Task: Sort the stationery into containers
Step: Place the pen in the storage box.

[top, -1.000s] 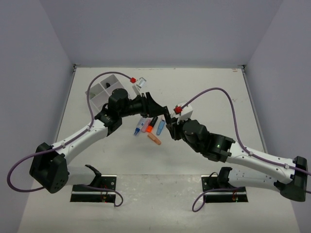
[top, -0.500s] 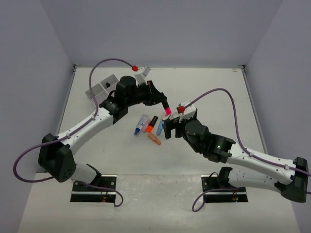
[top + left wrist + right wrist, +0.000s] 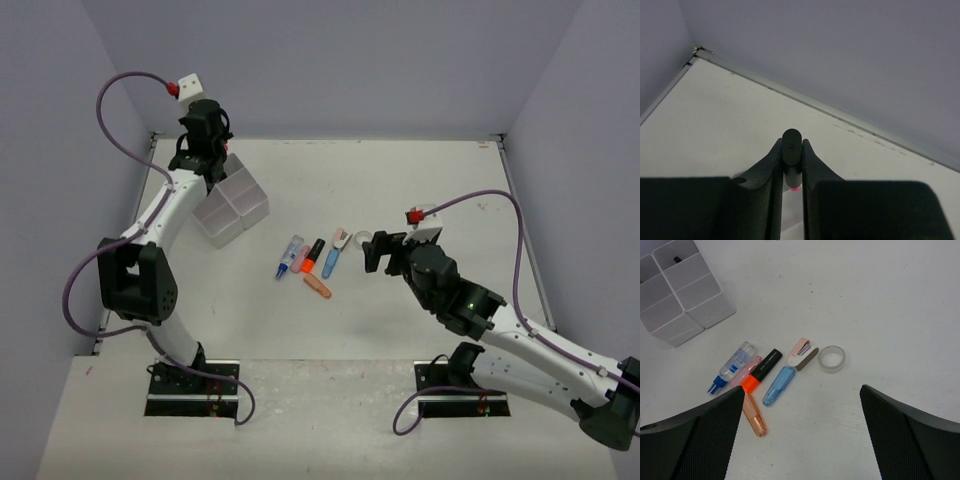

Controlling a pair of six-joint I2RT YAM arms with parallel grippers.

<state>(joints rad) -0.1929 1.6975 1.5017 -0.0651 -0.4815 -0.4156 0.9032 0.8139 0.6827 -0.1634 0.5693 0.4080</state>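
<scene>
Left gripper [image 3: 791,156] swung from pile [image 3: 765,375] to above tray [image 3: 250,206], nearly closed on pink-tipped marker [image 3: 792,141]. Right gripper [image 3: 376,250] now spread wide, empty, near pile. Step: drop-off. Next: lower over a compartment, release.

Left arm [image 3: 165,215] over tray [image 3: 245,202]; stationery [image 3: 312,258] clustered mid-table.

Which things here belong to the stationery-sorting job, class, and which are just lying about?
Job: divided tray; orange highlighter; blue highlighter; pink highlighter; peach highlighter; blue-capped bottle; tape roll; pink-tipped marker gripped in the left end effector.
Lying about: purple cables; black base plates.
</scene>
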